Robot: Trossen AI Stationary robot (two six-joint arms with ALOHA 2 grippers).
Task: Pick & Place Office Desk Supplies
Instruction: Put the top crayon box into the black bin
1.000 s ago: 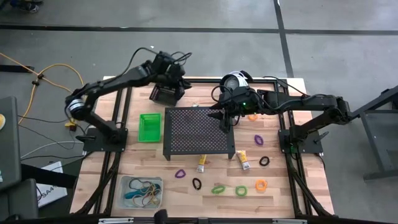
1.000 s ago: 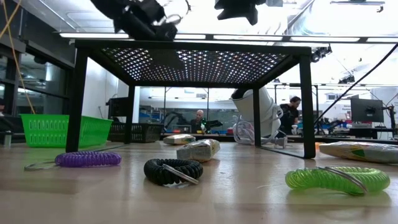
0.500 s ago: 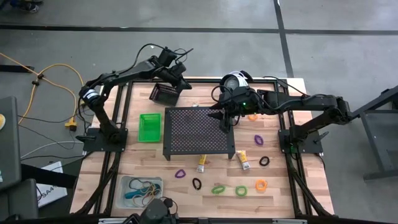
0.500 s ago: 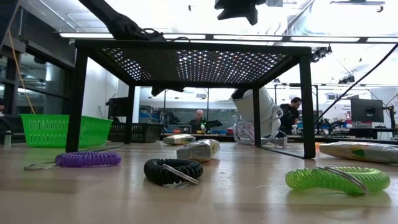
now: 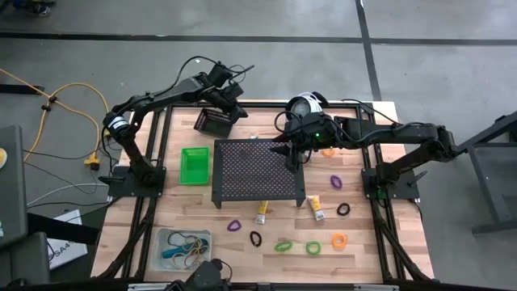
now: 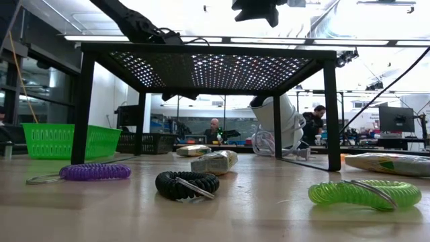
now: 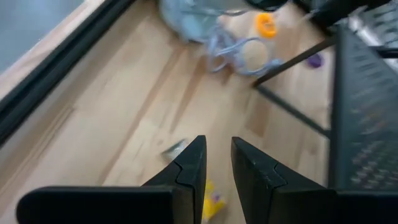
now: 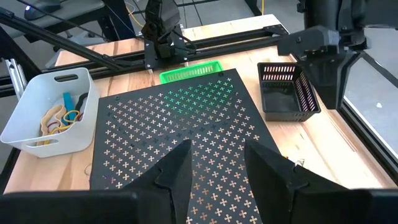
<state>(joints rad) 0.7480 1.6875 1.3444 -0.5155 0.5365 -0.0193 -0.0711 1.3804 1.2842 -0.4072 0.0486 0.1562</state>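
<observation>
Left gripper (image 5: 229, 103) hangs beside the black bin (image 5: 212, 121), fingers narrowly apart, empty; right gripper (image 5: 292, 158), fingers apart, hovers above the stand (image 5: 254, 171).

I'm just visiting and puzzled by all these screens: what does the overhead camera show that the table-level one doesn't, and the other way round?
Only the overhead view shows the clear bin of rubber bands, the orange loop, and both whole arms, with the right end effector over the perforated stand.

Only the table-level view shows the room behind, where a person sits.

Both show the green bin, the stand, the purple loop and the black loop.
</observation>
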